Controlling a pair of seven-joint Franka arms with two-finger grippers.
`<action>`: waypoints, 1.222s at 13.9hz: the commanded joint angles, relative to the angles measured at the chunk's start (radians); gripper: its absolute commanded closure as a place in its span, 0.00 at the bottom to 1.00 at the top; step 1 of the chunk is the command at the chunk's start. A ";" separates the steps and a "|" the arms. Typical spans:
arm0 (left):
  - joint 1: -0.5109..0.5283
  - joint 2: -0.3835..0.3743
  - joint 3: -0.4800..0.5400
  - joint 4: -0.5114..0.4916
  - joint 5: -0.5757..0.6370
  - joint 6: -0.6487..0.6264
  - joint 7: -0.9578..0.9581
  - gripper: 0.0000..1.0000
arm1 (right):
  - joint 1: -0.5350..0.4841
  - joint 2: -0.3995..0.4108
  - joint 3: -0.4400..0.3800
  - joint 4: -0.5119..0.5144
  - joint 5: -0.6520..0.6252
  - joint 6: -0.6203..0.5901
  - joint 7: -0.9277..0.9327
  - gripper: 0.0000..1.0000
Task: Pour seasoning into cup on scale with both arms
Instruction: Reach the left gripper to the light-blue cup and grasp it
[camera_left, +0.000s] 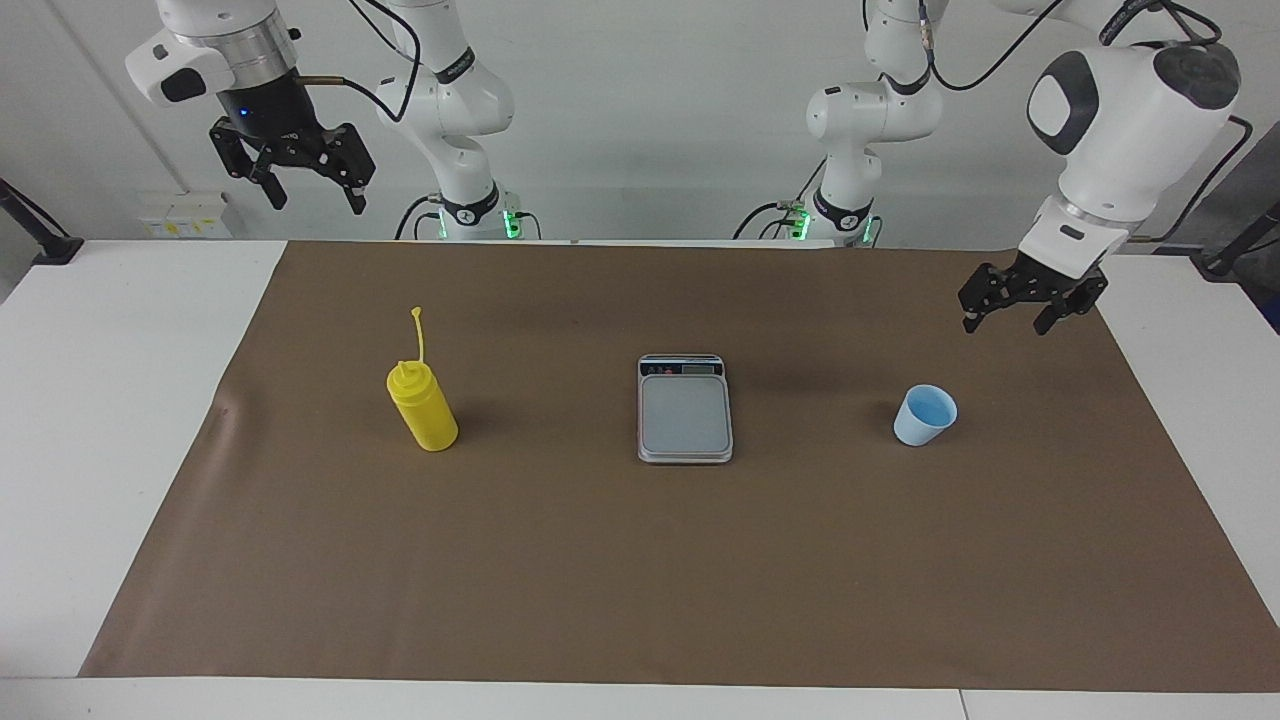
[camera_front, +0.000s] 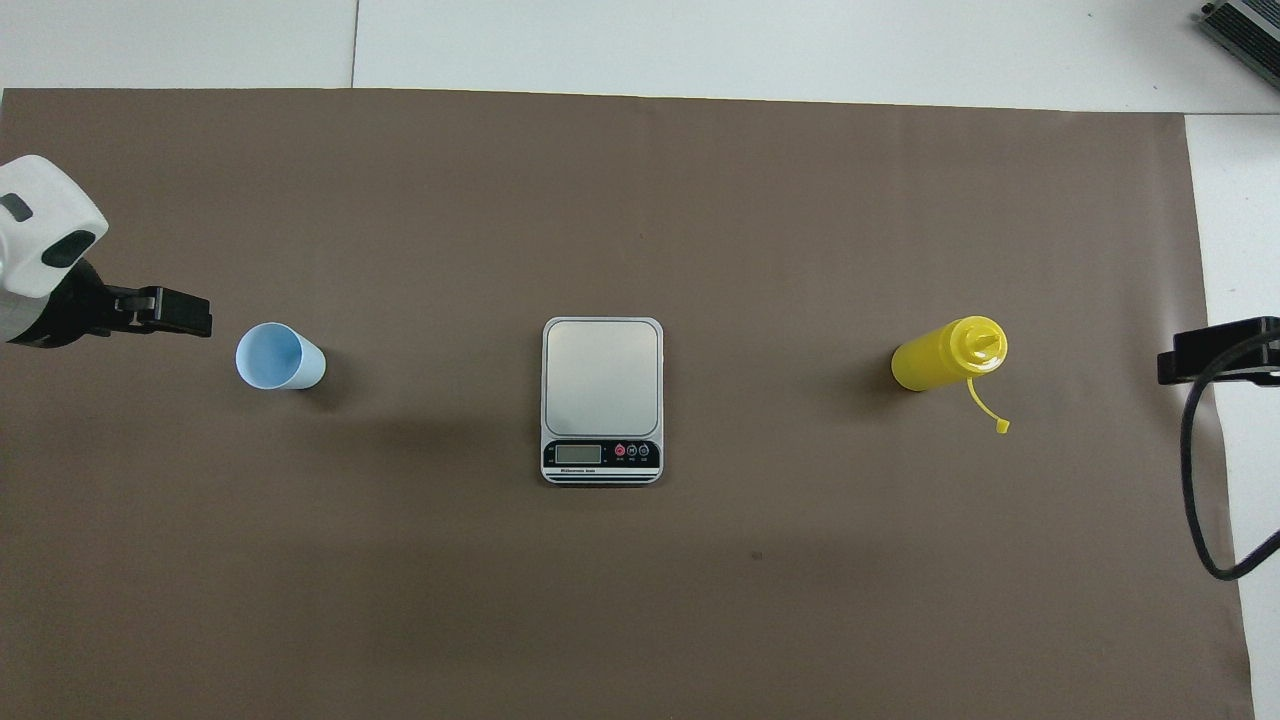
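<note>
The left gripper (camera_left: 1030, 303) is held in the air over the brown mat (camera_left: 640, 560), toward the left arm's end of the table (camera_left: 120, 400). Its fingers are spread apart and nothing is held between them. It is seen above the mat near the cup (camera_left: 924, 415), but no contact with the cup is made. In the overhead view the left gripper (camera_front: 165, 310) is seen just beside the cup (camera_front: 279, 357), apart from it.

The right gripper (camera_left: 295, 160) is kept high in the air at the right arm's end of the table, near that arm's edge of the mat. Its fingers are also spread, and nothing is gripped. In the overhead view only a black tip of the right gripper (camera_front: 1215, 350) is seen at the frame's edge, with a black cable (camera_front: 1195, 480) looped beneath it.

The cup is stood upright on the mat, open end up, toward the left arm's end. The scale (camera_left: 685, 408) is laid flat at the middle of the mat, well apart from the cup; its display strip is turned toward the robots, and its plate is bare. The bottle (camera_left: 422, 405) is stood upright on the mat toward the right arm's end, well apart from the scale. Its cap strap (camera_left: 419, 335) is raised from the nozzle, with the cap off.

The cup, the scale and the bottle are set roughly in a row across the table.
</note>
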 joint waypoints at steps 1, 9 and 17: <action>0.010 0.024 -0.002 -0.063 -0.011 0.089 -0.040 0.00 | -0.003 -0.016 -0.004 -0.021 0.019 -0.004 -0.025 0.00; 0.054 0.055 -0.005 -0.258 -0.013 0.310 -0.153 0.00 | -0.003 -0.018 -0.004 -0.021 0.019 -0.004 -0.025 0.00; 0.037 0.149 -0.005 -0.266 -0.051 0.393 -0.236 0.01 | -0.003 -0.018 -0.004 -0.021 0.017 -0.002 -0.025 0.00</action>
